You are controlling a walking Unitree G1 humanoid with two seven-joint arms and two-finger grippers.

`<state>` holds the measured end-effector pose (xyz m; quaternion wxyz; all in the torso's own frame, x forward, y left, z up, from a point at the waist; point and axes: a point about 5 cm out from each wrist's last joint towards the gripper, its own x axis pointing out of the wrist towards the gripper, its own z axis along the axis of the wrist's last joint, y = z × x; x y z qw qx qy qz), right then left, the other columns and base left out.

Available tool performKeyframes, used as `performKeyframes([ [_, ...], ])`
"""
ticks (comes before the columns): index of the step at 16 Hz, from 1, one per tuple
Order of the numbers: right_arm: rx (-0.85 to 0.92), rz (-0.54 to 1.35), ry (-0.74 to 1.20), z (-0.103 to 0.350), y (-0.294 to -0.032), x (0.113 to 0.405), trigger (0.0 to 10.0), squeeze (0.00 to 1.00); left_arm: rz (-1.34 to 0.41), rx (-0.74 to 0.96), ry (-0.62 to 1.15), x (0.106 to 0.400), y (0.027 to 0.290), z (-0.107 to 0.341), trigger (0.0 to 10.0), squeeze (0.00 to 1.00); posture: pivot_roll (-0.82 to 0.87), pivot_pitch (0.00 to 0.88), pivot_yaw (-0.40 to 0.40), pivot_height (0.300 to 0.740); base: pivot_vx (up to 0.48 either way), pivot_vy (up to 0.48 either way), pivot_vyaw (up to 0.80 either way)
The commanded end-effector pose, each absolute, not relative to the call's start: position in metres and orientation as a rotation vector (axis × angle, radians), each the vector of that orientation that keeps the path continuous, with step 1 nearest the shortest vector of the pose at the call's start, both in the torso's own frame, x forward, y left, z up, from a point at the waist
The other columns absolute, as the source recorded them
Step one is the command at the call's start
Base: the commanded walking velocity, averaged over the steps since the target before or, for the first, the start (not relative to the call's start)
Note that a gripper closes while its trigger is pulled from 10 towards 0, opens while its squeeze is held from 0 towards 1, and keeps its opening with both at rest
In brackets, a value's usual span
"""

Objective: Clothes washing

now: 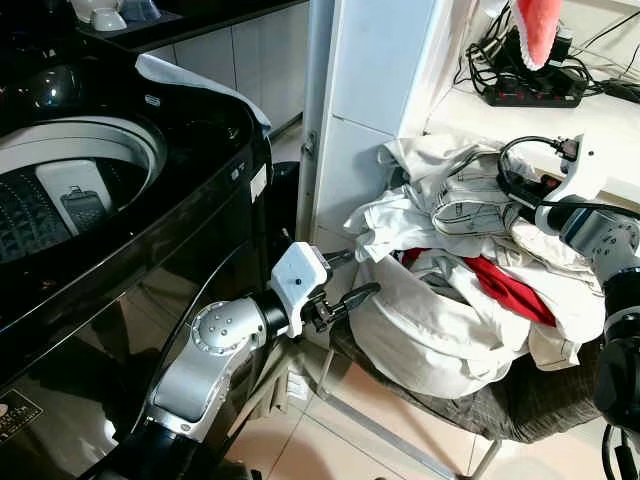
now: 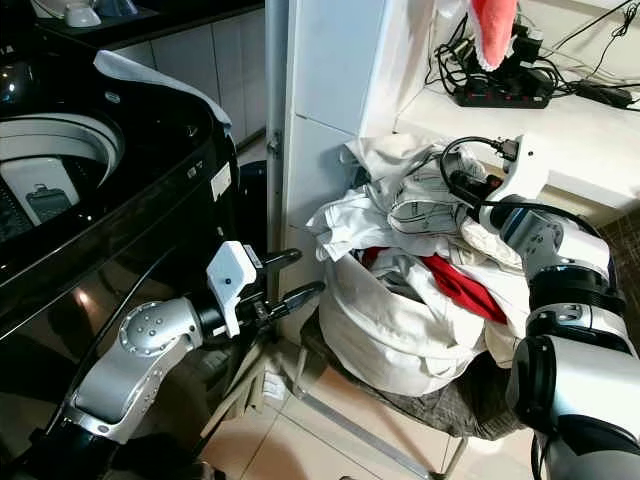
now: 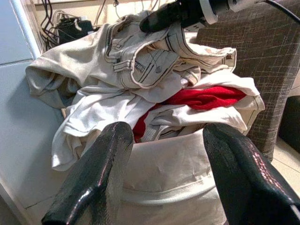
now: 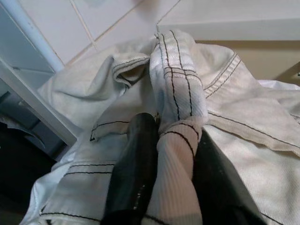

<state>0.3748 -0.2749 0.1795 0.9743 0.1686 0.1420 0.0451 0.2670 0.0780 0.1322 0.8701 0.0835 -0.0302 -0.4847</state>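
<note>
- At far left, washing machine standing with lid up and drum exposed, ready to be loaded; no clothes visible inside from this angle.
- Just right of the machine, left gripper held low between washer front and laundry basket, fingers spread wide apart and holding nothing, aimed at the basket's cloth side.
- Further right, basket heaped with pale garments and one red garment showing through the middle, all resting on a grey woven seat beside a white cabinet.
- On top of the heap, off-white jeans with dark stitching, bunched and slightly raised.
- At far right, right gripper reaching into the top of the pile, fingers pinched shut around a fold of the jeans, cloth squeezed between them.
- Judged step: picking the first garment out of the basket, grasp made, lift not yet done.
- Next move likely calls for: raising the jeans clear of the pile without dragging neighbours along, then carrying across to the open drum; legs may trail and snag on the basket rim or the washer edge.
</note>
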Motion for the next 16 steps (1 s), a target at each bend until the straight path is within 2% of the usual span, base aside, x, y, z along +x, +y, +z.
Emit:
performKeyframes([
  [1, 0.337, 0.082, 0.232, 0.196, -0.281, 0.376, 0.0, 0.00, -1.011, 0.178, -0.059, 0.267, 0.078, 0.130, 10.0, 0.00, -0.01, 0.000, -0.068, 0.740, 0.000, 0.000, 0.00],
  [5, 0.354, 0.113, 0.117, 0.230, -0.279, 0.375, 0.0, 0.00, -1.002, 0.181, -0.060, 0.268, 0.080, 0.131, 10.0, 0.00, -0.01, 0.000, -0.071, 0.740, 0.000, 0.000, 0.00],
  [9, 0.340, 0.184, -0.022, 0.284, -0.273, 0.363, 0.0, 0.00, -0.961, 0.192, -0.086, 0.273, 0.082, 0.134, 10.0, 0.00, -0.01, 0.000, -0.070, 0.740, 0.000, 0.000, 0.00],
  [13, 0.332, 0.467, -0.133, 0.344, -0.209, 0.344, 0.0, 0.00, -0.816, 0.128, -0.173, 0.288, 0.096, 0.154, 10.0, 0.00, -0.05, 0.000, -0.035, 0.740, 0.000, 0.000, 0.00],
  [16, 0.456, 0.601, -0.286, 0.396, -0.187, 0.326, 0.0, 0.00, -0.772, 0.001, -0.307, 0.293, 0.101, 0.190, 10.0, 0.00, -0.05, 0.000, -0.031, 0.740, 0.000, 0.000, 0.00],
])
